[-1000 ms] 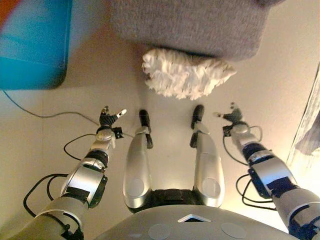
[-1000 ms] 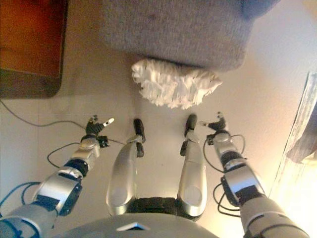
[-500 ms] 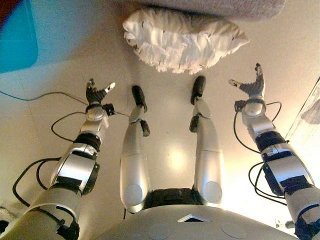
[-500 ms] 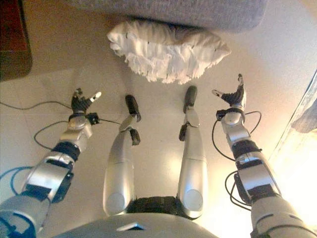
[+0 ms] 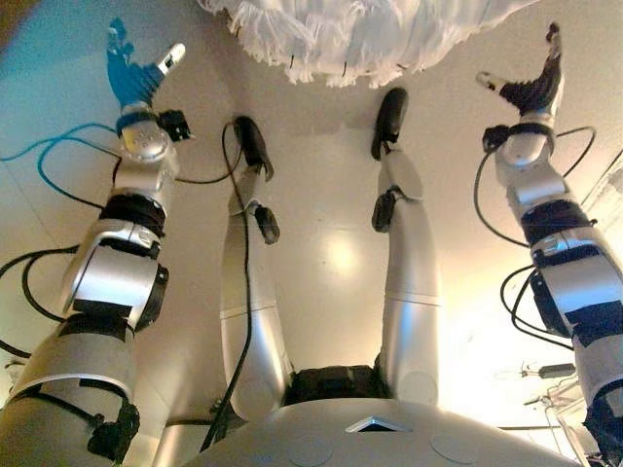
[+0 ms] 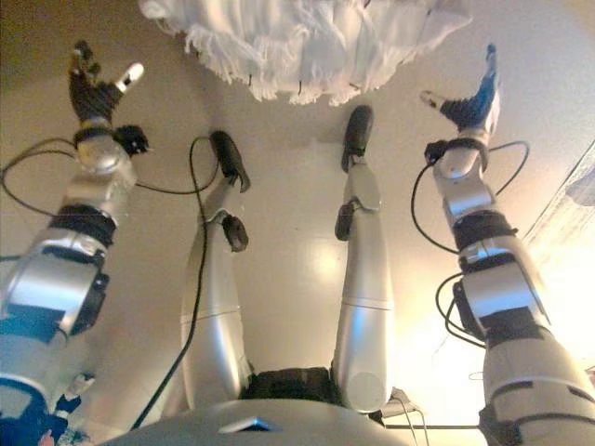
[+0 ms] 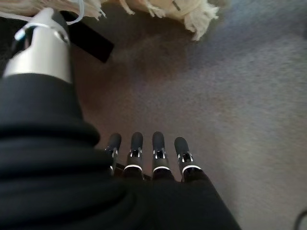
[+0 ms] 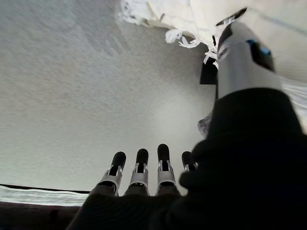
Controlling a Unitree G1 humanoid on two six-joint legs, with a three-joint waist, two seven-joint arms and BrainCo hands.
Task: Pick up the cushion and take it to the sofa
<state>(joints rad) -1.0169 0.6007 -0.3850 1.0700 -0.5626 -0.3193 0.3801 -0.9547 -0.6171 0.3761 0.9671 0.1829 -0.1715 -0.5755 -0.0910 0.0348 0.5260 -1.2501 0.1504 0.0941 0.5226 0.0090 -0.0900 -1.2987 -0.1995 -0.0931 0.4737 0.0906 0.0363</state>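
A white fringed cushion (image 5: 370,34) lies on the floor at the top of the eye views, cut off by the frame edge; its fringe also shows in the left wrist view (image 7: 158,7) and the right wrist view (image 8: 163,19). My left hand (image 5: 136,78) is open above the floor, left of the cushion and a little short of it. My right hand (image 5: 531,88) is open to the cushion's right. Both hands are empty and apart from the cushion. The sofa is out of view.
The pale floor (image 5: 331,253) lies under both arms. A thin cable (image 5: 58,156) runs over the floor at the left. A pale curtain or cloth edge (image 6: 576,200) shows at the far right.
The view has tipped down and closer, so the cushion now sits at the top edge and the sofa has left view. Both hands have reached further forward beside the cushion, still open.
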